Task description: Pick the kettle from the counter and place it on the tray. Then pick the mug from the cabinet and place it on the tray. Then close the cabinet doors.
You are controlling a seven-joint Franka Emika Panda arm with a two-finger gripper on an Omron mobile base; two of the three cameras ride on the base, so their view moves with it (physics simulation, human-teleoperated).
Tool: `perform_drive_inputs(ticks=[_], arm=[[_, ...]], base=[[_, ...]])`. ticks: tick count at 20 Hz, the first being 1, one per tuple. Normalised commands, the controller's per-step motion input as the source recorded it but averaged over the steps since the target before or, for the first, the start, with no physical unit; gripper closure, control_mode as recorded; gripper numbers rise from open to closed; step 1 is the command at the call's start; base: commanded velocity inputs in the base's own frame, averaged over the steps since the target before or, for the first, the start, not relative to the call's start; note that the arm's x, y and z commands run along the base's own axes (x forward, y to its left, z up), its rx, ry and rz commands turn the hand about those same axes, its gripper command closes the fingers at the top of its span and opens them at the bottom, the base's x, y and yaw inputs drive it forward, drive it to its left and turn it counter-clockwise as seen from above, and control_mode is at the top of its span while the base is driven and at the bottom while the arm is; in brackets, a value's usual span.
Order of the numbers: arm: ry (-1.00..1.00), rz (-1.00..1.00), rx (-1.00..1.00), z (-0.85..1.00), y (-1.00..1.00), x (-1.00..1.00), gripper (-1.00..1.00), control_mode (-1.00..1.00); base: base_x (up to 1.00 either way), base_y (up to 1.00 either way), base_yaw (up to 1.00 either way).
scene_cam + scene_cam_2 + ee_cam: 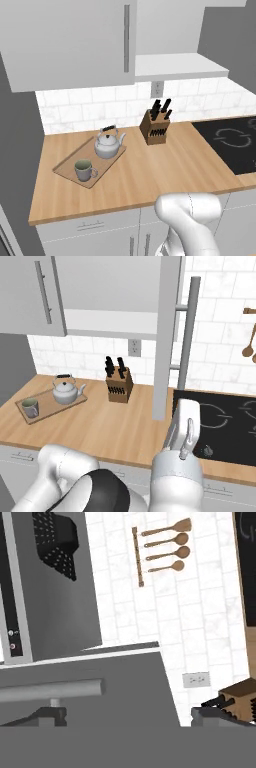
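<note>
Here, the kettle (pixel 109 144) and the mug (pixel 84 170) both stand on the tray (pixel 67 169), which lies on the counter (pixel 145 175), far to the left of my gripper (pixel 128 717) and well below it. The left cabinet door (pixel 65 40) is shut; the right one (pixel 167 331) stands open, edge-on, its bar handle (pixel 186 331) just in front of my fingers (pixel 212 714). My jaws are spread wide, holding nothing, the door panel in front of them. A knife block (pixel 155 127) sits on the counter between tray and cooktop (pixel 232 142); wooden spoons (pixel 165 547) hang on the tiled wall beyond.
</note>
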Motion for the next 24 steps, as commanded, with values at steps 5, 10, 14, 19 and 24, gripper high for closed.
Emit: perform_drive_inputs(ticks=[5,10,14,19,24], arm=[[0.11,0.0,0.03,-0.12,-0.41,0.53,-1.0,-1.0],[0.09,0.0,0.09,-0.11,-0.52,0.49,-1.0,-1.0],[0.11,0.0,0.03,-0.07,-0.45,0.44,-1.0,-1.0],[0.06,0.0,0.01,-0.16,-0.05,0.51,-1.0,-1.0],[0.04,0.05,0.03,-0.08,0.0,0.46,-1.0,-1.0]], base=[[0.0,0.0,0.0],[0.0,0.0,0.0],[0.0,0.0,0.0],[0.0,0.0,0.0],[0.0,0.0,0.0]])
